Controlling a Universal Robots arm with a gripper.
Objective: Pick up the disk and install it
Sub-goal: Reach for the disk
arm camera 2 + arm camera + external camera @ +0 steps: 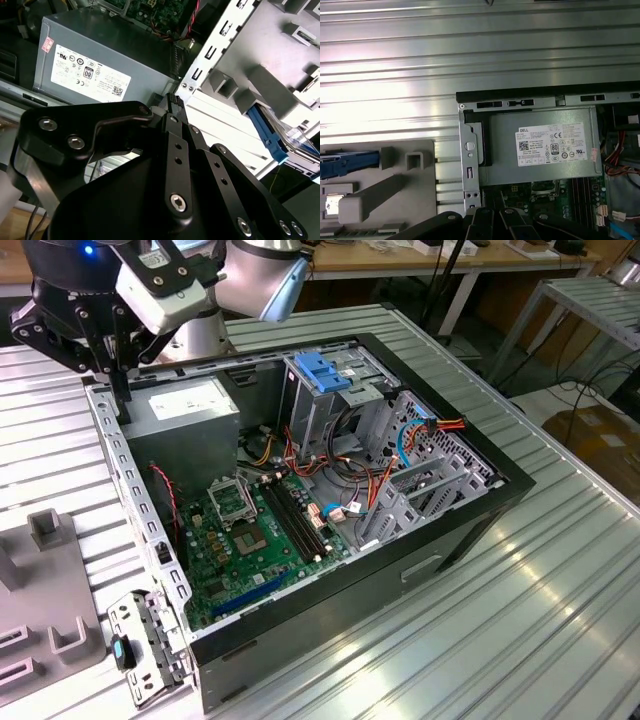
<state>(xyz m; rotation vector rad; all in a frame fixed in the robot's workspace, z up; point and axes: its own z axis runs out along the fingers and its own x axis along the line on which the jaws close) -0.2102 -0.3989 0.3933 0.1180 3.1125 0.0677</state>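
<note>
The disk [347,162] lies in a grey fixture [395,187] on the table beside the open computer case; its blue carrier frame shows in the first wrist view. In the second wrist view the disk [268,135] shows the same blue frame and a shiny face, set between the fixture's grey blocks. My gripper [120,400] hangs over the case's rear corner by the power supply [190,415], apart from the disk. The black fingers [172,107] meet at one tip, shut with nothing between them.
The open case [330,640] shows a green motherboard [255,530], cables, and a grey drive cage with a blue latch [325,370]. A small metal bracket [140,650] leans at the case's near corner. A ribbed metal table [480,640] runs all around.
</note>
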